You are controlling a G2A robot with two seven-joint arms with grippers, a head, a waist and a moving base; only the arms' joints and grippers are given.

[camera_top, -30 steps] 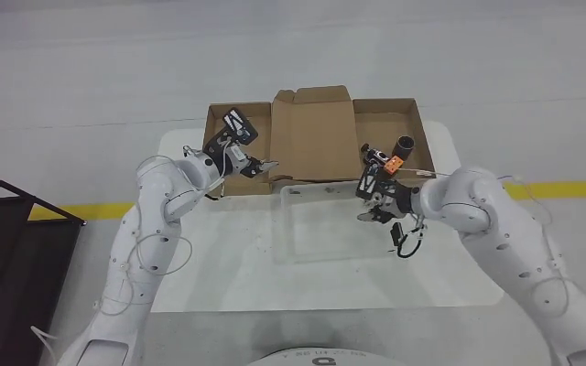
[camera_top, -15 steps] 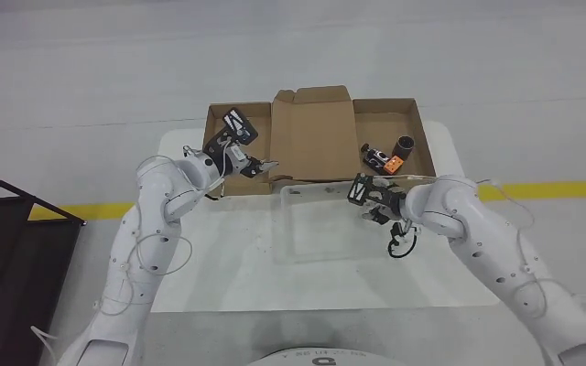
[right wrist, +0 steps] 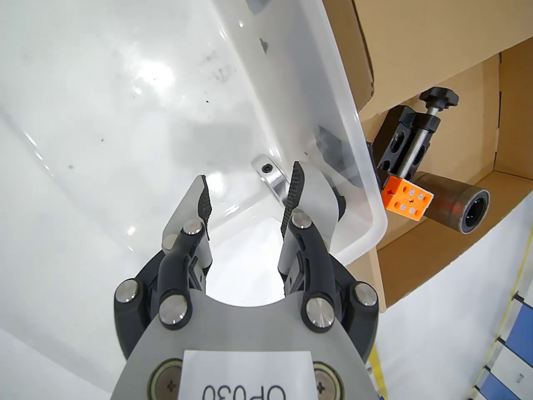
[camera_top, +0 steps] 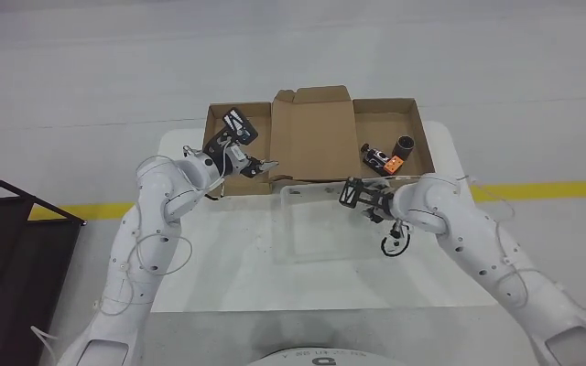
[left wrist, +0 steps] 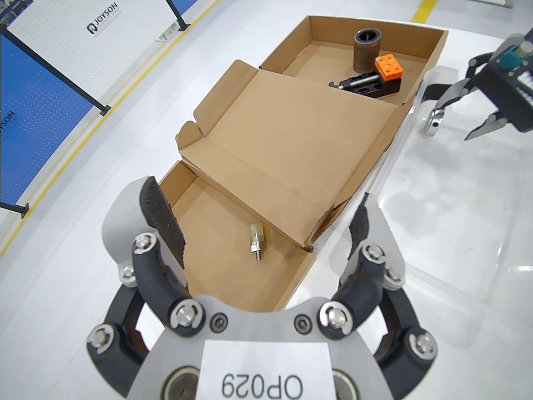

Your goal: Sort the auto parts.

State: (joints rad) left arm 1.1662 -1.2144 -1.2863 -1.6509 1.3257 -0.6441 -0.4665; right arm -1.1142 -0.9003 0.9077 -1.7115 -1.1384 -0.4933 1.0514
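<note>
Clear tray (right wrist: 333, 72) with one metal ring (right wrist: 268, 176) awaiting sorting.
The cardboard box (camera_top: 316, 128) kept sorted parts apart: cylinder (left wrist: 366, 49) and clamp (left wrist: 374, 78) in the right compartment, a stud (left wrist: 255, 241) in the left. The right tool (right wrist: 250, 174) hung spread over the tray's corner, seemingly lined up on the ring beside one finger. The left tool (left wrist: 256, 193) hovered released above the stud. White table (camera_top: 229, 274), pale floor, yellow line (camera_top: 540, 190).

Pale grey floor (camera_top: 293, 46), yellow line (camera_top: 549, 189), blue panels (left wrist: 29, 126).
</note>
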